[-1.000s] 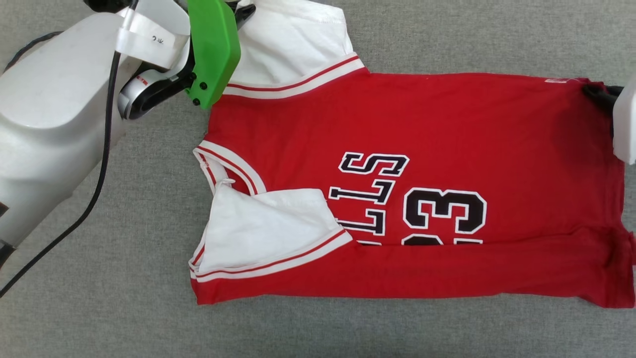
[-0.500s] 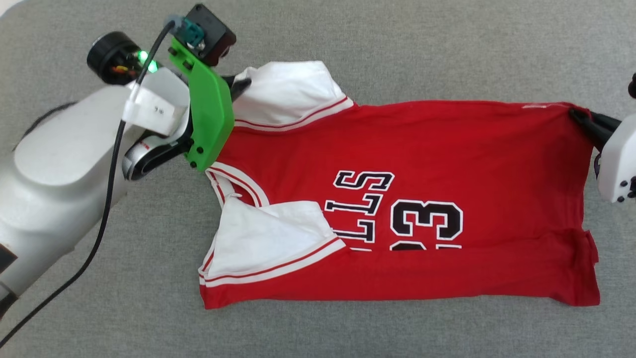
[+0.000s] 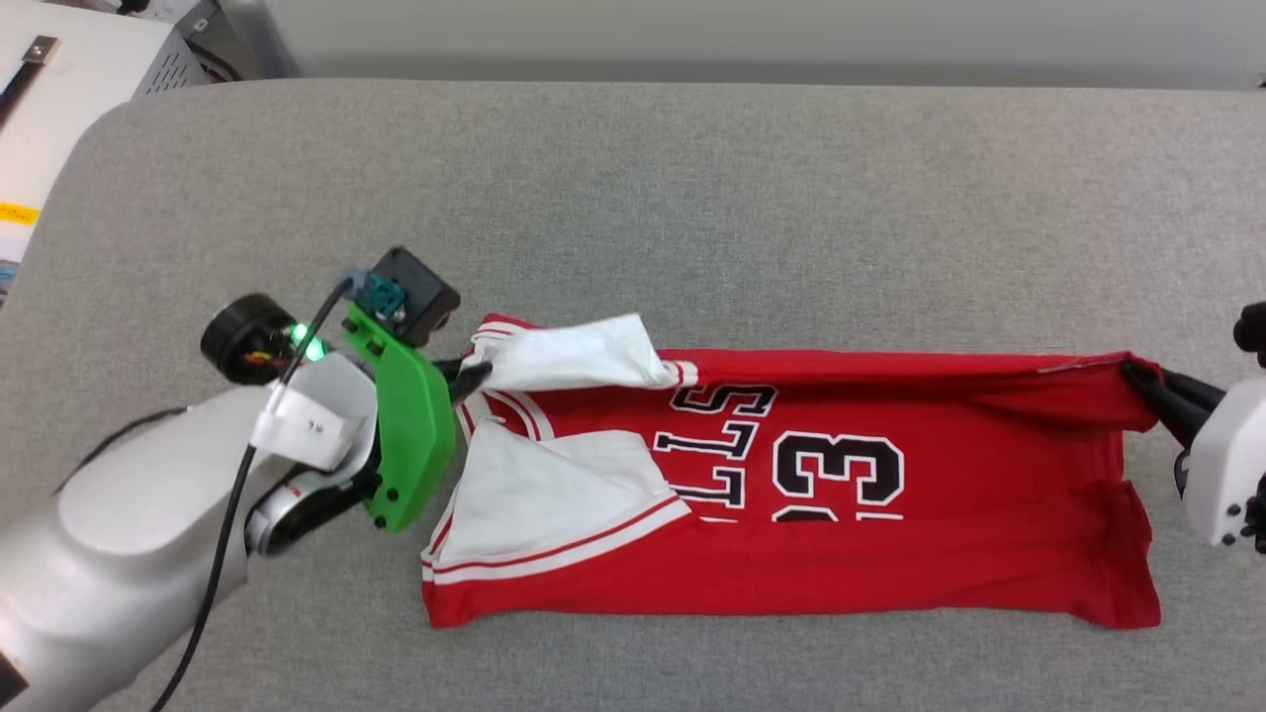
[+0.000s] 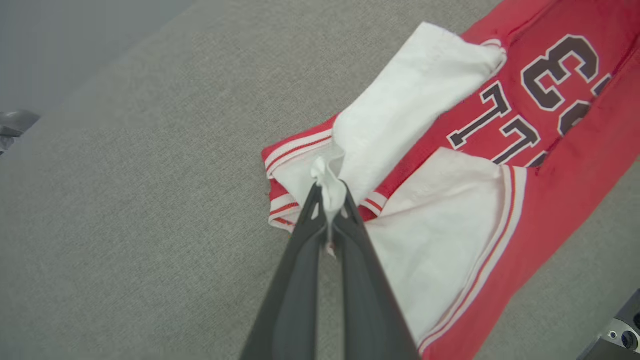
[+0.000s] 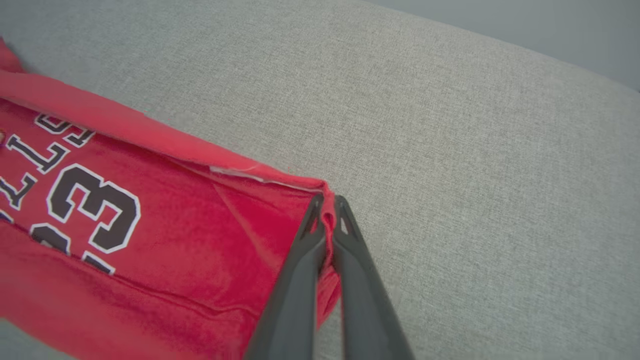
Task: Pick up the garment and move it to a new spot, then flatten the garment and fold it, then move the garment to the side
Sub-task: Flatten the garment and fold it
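Garment, near edge folded over, far corners pinched

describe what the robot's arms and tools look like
Left arm: pale grey rounded shell, black cable along it, green bracket, white taped label, green light. Right arm: white casing. Left tool and right tool: two long slim dark fingers each.

Lettering on the garment is half hidden — under its fold and sleeve.

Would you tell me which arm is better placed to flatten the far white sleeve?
Left: the left tool is shut on that sleeve of the garment; the right tool pinches the hem corner.
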### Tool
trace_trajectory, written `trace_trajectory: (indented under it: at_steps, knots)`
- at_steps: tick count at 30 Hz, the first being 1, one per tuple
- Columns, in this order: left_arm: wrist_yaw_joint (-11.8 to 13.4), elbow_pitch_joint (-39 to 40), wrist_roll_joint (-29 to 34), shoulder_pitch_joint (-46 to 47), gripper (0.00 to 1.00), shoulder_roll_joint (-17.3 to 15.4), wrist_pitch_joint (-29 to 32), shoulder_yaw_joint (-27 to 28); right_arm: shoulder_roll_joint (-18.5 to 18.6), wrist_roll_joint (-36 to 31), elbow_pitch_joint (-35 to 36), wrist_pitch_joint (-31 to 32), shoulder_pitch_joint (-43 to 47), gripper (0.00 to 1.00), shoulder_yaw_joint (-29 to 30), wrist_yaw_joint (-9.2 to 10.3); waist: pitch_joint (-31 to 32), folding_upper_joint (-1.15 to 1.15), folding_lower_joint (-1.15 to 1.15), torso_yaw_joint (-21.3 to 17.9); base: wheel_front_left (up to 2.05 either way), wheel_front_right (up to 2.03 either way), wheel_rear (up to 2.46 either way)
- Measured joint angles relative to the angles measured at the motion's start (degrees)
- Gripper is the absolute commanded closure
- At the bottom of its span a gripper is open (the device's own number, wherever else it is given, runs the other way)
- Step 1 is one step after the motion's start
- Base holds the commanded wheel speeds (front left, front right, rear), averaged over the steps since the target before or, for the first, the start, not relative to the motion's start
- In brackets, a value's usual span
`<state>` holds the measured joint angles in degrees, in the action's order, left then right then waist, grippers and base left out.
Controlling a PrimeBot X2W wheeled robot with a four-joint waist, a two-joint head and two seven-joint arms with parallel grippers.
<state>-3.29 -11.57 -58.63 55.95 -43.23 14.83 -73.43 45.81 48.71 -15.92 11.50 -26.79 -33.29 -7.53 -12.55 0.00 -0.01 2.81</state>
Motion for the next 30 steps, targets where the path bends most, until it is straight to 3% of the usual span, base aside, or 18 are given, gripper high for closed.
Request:
trace_trajectory:
  at_steps: [9, 22, 23, 24, 25, 26, 30]
  knots:
    - [3.7, 5.3, -0.6, -11.1, 1.00, -4.0, -0.7, 0.0, -0.7, 0.0, 3.0, 0.5, 10.3, 1.00, 3.4, 0.00, 2.8, 0.00, 0.00, 0.1, 0.00, 0.00, 0.00]
    - [5.1, 2.4, -0.8, -18.5, 1.00, -1.6, -2.1, 0.0, -5.8, -0.1, 1.4, 3.4, 17.5, 1.00, 6.5, 0.00, 1.6, 0.00, 0.00, 0.3, 0.00, 0.00, 0.00]
    - [5.1, 1.8, -0.8, -18.7, 1.00, -1.3, -2.7, 0.0, -6.2, 0.0, 1.2, 3.2, 17.5, 0.90, 6.9, 0.00, 1.5, 0.00, 0.00, 0.2, 0.00, 0.00, 0.00]
    - [5.4, 1.3, -0.8, -19.0, 0.67, -1.0, -3.5, 0.3, -6.6, 0.0, 1.1, 3.0, 17.6, 0.82, 7.1, 0.00, 1.4, 0.00, 0.00, 0.1, 0.00, 0.00, 0.00]
    - [5.7, 1.0, -0.8, -19.2, 0.00, -0.9, -4.4, 0.6, -6.8, 0.0, 1.1, 2.8, 17.6, 0.65, 7.2, 0.00, 1.5, 0.00, 0.00, 0.1, 0.00, 0.00, 0.00]
    - [6.3, 0.9, -0.8, -19.5, 0.00, -0.7, -5.6, 1.0, -7.0, 0.0, 1.2, 2.3, 17.7, 0.00, 7.5, 0.00, 1.6, 0.00, 0.00, 0.0, 0.00, 0.00, 0.00]
    - [8.9, 1.2, -0.1, -20.7, 0.00, -0.5, -11.9, 3.1, -7.4, 0.8, 3.0, 1.3, 19.1, 0.00, 9.0, 0.00, 2.7, 0.00, 0.00, -0.3, 0.00, 0.00, 0.00]
